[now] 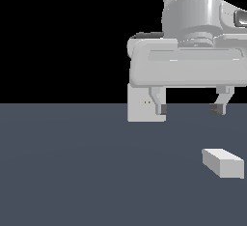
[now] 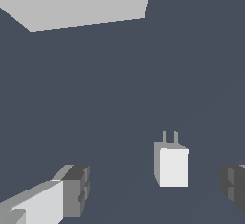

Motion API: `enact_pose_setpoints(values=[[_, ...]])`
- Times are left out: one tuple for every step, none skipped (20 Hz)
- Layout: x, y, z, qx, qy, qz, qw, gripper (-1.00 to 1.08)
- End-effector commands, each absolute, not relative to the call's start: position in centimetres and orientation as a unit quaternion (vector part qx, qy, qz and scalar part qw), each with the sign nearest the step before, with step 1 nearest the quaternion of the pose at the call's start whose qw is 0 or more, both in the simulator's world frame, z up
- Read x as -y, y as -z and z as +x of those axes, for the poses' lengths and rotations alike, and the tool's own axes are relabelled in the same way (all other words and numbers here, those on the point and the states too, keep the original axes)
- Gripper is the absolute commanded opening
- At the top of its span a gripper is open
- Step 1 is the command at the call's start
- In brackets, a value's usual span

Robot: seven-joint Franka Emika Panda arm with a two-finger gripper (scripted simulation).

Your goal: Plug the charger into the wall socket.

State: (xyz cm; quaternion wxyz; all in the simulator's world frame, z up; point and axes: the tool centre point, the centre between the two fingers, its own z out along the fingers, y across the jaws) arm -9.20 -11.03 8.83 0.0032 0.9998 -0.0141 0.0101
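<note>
Gripper spread above floor, nothing held; charger loose on floor.

Exterior view: the gripper (image 1: 190,108) is seen with fingers wide apart and empty, above the dark floor (image 1: 72,172). The wall socket (image 1: 141,105) stands upright behind the finger on the exterior view's left, partly hidden. The charger (image 1: 223,162) lies on the floor nearer the camera, toward the exterior view's right, apart from both fingers.
Wrist view: the charger (image 2: 172,165) is seen between the two fingertips (image 2: 76,190), two prongs pointing toward the socket (image 2: 76,0); no contact.
</note>
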Motion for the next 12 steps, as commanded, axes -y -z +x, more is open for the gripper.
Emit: enact_pose_setpoints(values=[[12.4,-7.8,-10.2,0.02,-0.011,1.0,0.003,1.0],[12.8,-7.5,-10.6,0.022,-0.012,1.0,0.002,1.0],[13.2,-7.2,-10.8,0.023,-0.012,1.0,0.002,1.0],[13.6,-7.0,-11.1,0.025,-0.012,1.0,0.002,1.0],[13.8,-6.7,-11.3,0.026,-0.012,1.0,0.002,1.0],[14.1,-6.6,-11.4,0.027,-0.012,1.0,0.001,1.0],[14.3,-6.4,-11.6,0.027,-0.012,1.0,0.001,1.0],[14.4,-6.3,-11.6,0.028,-0.013,1.0,0.001,1.0],[14.5,-6.2,-11.7,0.028,-0.013,1.0,0.001,1.0],[14.5,-6.2,-11.7,0.028,-0.013,1.0,0.001,1.0],[14.4,-6.3,-11.6,0.028,-0.012,1.0,0.001,1.0],[14.4,-6.3,-11.6,0.028,-0.012,1.0,0.001,1.0]])
